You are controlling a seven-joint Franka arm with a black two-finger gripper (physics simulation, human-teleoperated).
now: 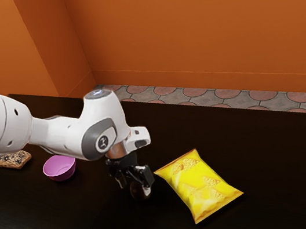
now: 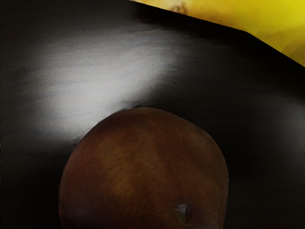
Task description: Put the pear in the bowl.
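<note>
The black gripper is low over the dark table, at the brown pear. Whether it grips the pear is unclear, since the hand and shadow hide part of the fruit. In the wrist view the reddish-brown pear looms large at the lower edge, its small dimpled end facing the camera. The pink bowl stands upright on the table, toward the exterior view's left from the gripper, and its visible inside holds nothing.
A yellow bag lies close to the gripper, toward the exterior view's right; its edge shows in the wrist view too. Beyond the bowl, at the exterior view's left, is a brown, speckled packet. The dark table extends around them.
</note>
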